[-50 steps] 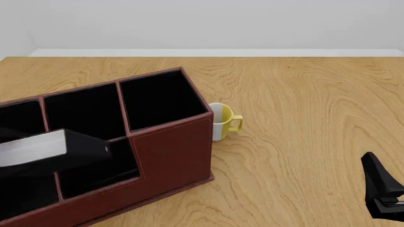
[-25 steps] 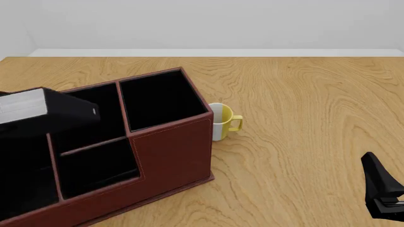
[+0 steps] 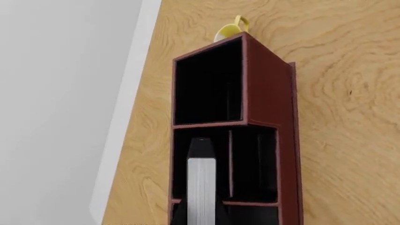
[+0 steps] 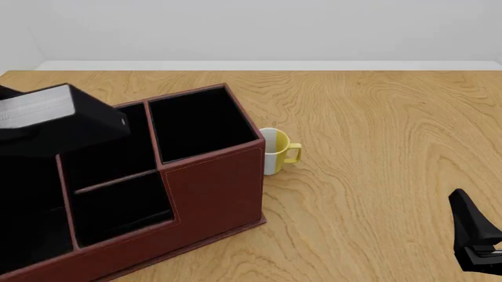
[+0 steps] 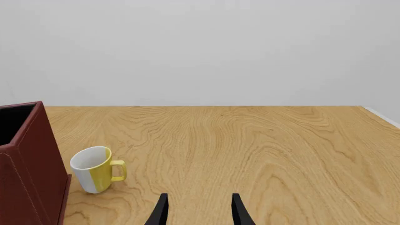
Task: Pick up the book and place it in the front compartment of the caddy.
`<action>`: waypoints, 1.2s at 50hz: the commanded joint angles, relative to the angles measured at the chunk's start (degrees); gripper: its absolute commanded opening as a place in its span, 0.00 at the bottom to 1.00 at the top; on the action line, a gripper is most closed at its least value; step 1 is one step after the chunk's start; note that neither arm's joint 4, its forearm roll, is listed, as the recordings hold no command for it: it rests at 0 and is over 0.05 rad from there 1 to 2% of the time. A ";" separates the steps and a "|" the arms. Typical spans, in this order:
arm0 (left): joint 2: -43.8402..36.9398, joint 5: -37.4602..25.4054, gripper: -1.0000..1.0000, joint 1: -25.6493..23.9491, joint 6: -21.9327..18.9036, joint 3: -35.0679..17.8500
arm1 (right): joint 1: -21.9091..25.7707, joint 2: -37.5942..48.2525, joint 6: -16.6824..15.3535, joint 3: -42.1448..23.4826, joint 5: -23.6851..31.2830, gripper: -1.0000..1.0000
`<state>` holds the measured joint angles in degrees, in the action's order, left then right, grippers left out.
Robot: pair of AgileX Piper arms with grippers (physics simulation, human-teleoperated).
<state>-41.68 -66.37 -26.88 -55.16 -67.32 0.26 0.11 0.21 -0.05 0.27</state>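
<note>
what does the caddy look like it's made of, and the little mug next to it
The caddy: red-brown leather or leatherette by its look, matte, with pale stitching along the edges; black inside. The mug: looks like glazed ceramic, smooth, half white and half yellow, with a yellow handle. Both are simulator renders, so these are guesses.
</note>
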 commanded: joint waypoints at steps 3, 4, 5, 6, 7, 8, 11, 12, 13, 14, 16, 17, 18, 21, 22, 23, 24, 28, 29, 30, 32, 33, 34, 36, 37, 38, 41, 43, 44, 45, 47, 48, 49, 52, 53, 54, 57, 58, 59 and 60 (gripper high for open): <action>-1.53 0.18 0.00 0.07 0.98 -1.74 | 0.00 0.00 0.00 0.00 0.00 1.00; -1.71 -0.02 0.00 -0.01 1.23 -1.97 | 0.01 0.00 -0.01 0.00 0.00 1.00; -1.66 -0.07 0.00 -0.08 1.15 -1.90 | -0.01 0.00 0.00 0.00 0.00 1.00; -1.71 -0.08 0.00 0.09 1.21 -1.76 | 0.00 0.00 0.01 0.00 0.00 1.00; -1.58 0.05 0.00 0.10 1.12 -1.33 | 0.00 0.00 0.00 0.00 -0.01 1.00; -1.65 -0.12 0.00 -0.02 1.35 -1.29 | 0.00 0.00 0.01 0.00 0.00 1.00; -1.69 0.54 0.00 -0.12 1.65 -0.66 | -0.01 0.00 -0.01 0.00 0.00 1.00; -1.73 0.92 0.00 -0.12 1.59 -0.65 | 0.01 0.00 0.01 0.00 0.00 1.00; -1.98 1.50 0.00 0.45 1.58 -0.80 | -0.01 0.00 0.00 0.00 0.00 1.00; -2.19 1.23 0.00 0.16 1.93 -0.93 | 0.00 0.00 0.00 0.00 -0.01 1.00; -2.17 1.61 0.00 0.34 1.68 -0.68 | 0.00 0.00 0.00 0.00 0.00 1.00; -2.29 1.57 0.00 0.19 1.95 -0.64 | 0.00 0.00 0.00 0.00 0.00 1.00; -2.24 1.78 0.00 0.30 1.86 -0.36 | 0.00 0.00 0.00 0.00 -0.01 1.00; -2.37 2.48 0.00 0.24 2.21 0.21 | 0.00 0.00 0.00 0.00 0.01 1.00; -2.50 2.57 0.00 0.29 2.49 0.25 | 0.01 0.00 0.00 0.00 0.00 1.00; -2.33 2.70 0.00 0.19 2.41 0.60 | 0.00 0.00 0.00 0.00 0.00 1.00; -2.37 2.81 0.00 0.25 2.59 0.76 | 0.00 0.00 0.00 0.00 0.01 1.00; -2.22 3.73 0.00 1.07 2.22 1.97 | 0.00 0.00 -0.01 0.00 0.00 1.00; -2.42 3.86 0.00 1.31 2.53 1.96 | 0.00 0.00 0.00 0.00 -0.01 1.00; -2.32 3.98 0.00 1.29 2.38 2.15 | 0.00 0.00 0.01 0.00 0.01 1.00; -2.21 4.39 0.00 1.48 2.35 2.79 | 0.01 0.00 0.00 0.00 0.00 1.00; -2.32 4.61 0.00 1.83 2.37 3.00 | 0.00 0.00 -0.02 0.00 0.00 1.00; -2.14 4.72 0.00 1.85 2.16 3.50 | -0.01 0.00 0.00 0.00 0.01 1.00; -2.01 4.90 0.00 1.71 2.26 4.00 | 0.00 0.00 0.00 0.00 0.01 1.00; -2.08 4.85 0.00 1.49 2.57 4.21 | 0.00 0.00 0.00 0.00 0.01 1.00; -2.05 4.86 0.00 1.35 2.65 4.26 | -0.01 0.00 0.01 0.00 0.00 1.00; -1.87 5.28 0.00 1.55 2.29 5.19 | 0.01 0.00 0.00 0.00 0.00 1.00; -1.88 5.81 0.00 2.12 1.99 5.68 | 0.00 0.00 0.00 0.00 0.00 1.00; -1.71 6.01 0.00 2.23 1.63 5.99 | 0.01 0.00 -0.01 0.00 0.00 1.00; -2.05 5.99 0.00 2.21 2.30 5.69 | 0.00 0.00 0.00 0.00 0.00 1.00; -1.73 6.33 0.00 2.57 1.52 6.59 | 0.00 0.00 0.01 0.00 0.00 1.00; -1.83 6.38 0.00 2.61 1.76 6.63 | 0.00 0.00 -0.01 0.00 0.00 1.00; -1.73 6.39 0.00 2.53 1.76 6.88 | 0.01 0.00 -0.01 0.00 0.00 1.00; -1.47 7.13 0.00 3.04 1.05 8.01 | 0.01 0.00 -0.01 0.00 0.01 1.00; -1.58 7.21 0.00 3.10 1.23 8.03 | 0.01 0.00 -0.01 0.00 -0.01 1.00; -1.61 7.30 0.00 3.23 1.20 8.12 | 0.00 0.00 0.00 0.00 0.00 1.00; -1.63 7.76 0.00 3.27 1.03 8.53 | -0.01 0.00 0.01 0.00 -0.01 1.00; -1.59 7.79 0.00 3.15 1.03 8.56 | 0.00 0.00 0.01 0.00 0.01 1.00; -1.78 8.14 0.00 3.24 1.20 8.40 | -0.01 0.00 0.01 0.00 0.01 1.00; -1.78 8.19 0.00 3.20 1.18 8.56 | -0.01 0.00 0.01 0.00 0.00 1.00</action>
<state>-43.60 -59.99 -24.15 -52.78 -59.73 0.26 0.11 0.22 -0.05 0.27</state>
